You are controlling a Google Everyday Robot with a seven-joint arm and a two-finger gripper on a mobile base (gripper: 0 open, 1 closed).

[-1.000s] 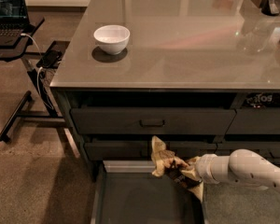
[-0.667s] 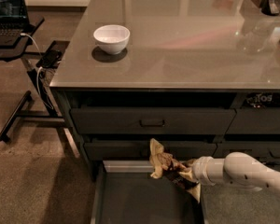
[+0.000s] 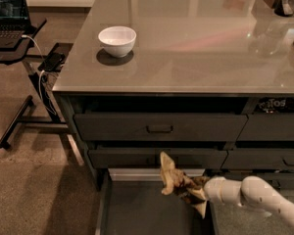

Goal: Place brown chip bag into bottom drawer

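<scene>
The brown chip bag (image 3: 174, 181) is a crumpled tan foil bag with a dark brown panel. It hangs over the right part of the open bottom drawer (image 3: 137, 209), just below the handled drawers. My gripper (image 3: 196, 192) comes in from the lower right on a white arm and is shut on the bag's lower right end, holding it above the drawer's grey floor. The bag's upper tip sticks up to the left in front of the second drawer. The drawer's pale inner back strip shows behind the bag.
A white bowl (image 3: 117, 40) stands on the grey counter (image 3: 196, 43) at the left. Two handled drawers (image 3: 159, 127) sit above the open one. A laptop stand (image 3: 19, 58) with cables is at the left. More drawers (image 3: 269, 158) form a right-hand column.
The arm and the bag have moved down over the open drawer. The bowl and the drawers have not moved.
</scene>
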